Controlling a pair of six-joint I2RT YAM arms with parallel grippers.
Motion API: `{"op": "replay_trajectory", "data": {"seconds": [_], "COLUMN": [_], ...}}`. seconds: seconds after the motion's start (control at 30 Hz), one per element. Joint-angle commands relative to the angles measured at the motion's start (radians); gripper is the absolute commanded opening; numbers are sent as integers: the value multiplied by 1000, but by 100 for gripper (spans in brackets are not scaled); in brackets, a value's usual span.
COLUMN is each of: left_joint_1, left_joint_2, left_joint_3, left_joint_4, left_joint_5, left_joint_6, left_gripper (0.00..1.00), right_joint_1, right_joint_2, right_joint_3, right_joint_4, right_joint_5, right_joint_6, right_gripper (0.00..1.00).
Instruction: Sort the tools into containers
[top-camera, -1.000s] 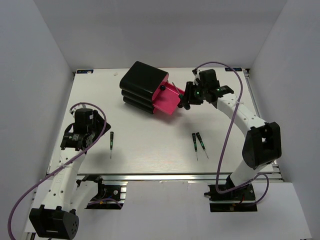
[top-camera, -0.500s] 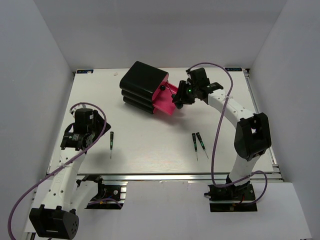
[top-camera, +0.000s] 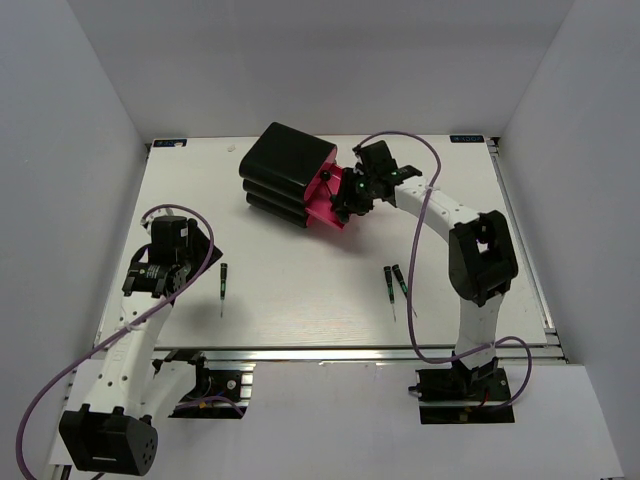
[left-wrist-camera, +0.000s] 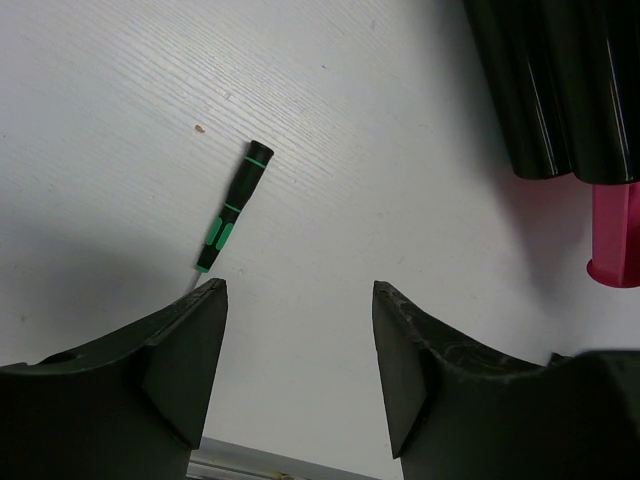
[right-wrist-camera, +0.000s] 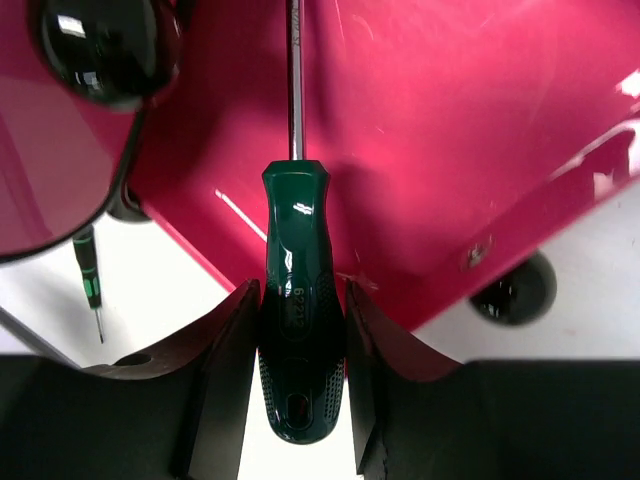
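The black box (top-camera: 287, 165) of stacked magenta drawers stands at the back centre, with one drawer (top-camera: 328, 207) pulled out toward the right. My right gripper (top-camera: 348, 196) is shut on the green-handled screwdriver (right-wrist-camera: 300, 310), whose shaft reaches over the open magenta drawer (right-wrist-camera: 450, 130). A black knob (right-wrist-camera: 105, 45) of another drawer shows at the upper left. My left gripper (left-wrist-camera: 300, 350) is open and empty above the table, near a thin black screwdriver (left-wrist-camera: 232, 205), which also shows in the top view (top-camera: 222, 282). Two more thin black screwdrivers (top-camera: 396, 282) lie front right. The wrench is out of view.
The white table's front edge (top-camera: 330, 350) has a metal rail. White walls enclose the table on three sides. A purple cable (top-camera: 420, 290) loops from my right arm over the table's right half.
My right gripper has moved left with the green screwdriver, from beside the open drawer to over it. The left arm has not moved.
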Motion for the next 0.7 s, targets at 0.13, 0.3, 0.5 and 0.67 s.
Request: {"op": "replay_trajectory", "data": {"seconds": [0.13, 0.3, 0.5, 0.67], "left_joint_1": [-1, 1, 1, 1], "left_joint_2": [-27, -16, -2, 40], "left_joint_3": [24, 35, 52, 69], "left_joint_4": [-13, -14, 4, 91], "left_joint_5": [-2, 2, 8, 74], "left_joint_6": [3, 7, 15, 24], "left_gripper": [70, 70, 70, 71], "right_joint_1": [1, 3, 3, -2], "right_joint_2": [12, 62, 102, 64], "right_joint_3": [94, 137, 171, 150], "right_joint_4": [64, 100, 130, 108], "right_joint_5": [6, 9, -7, -23], "right_joint_6": [-34, -74, -137, -193], "right_gripper": [0, 0, 48, 55]}}
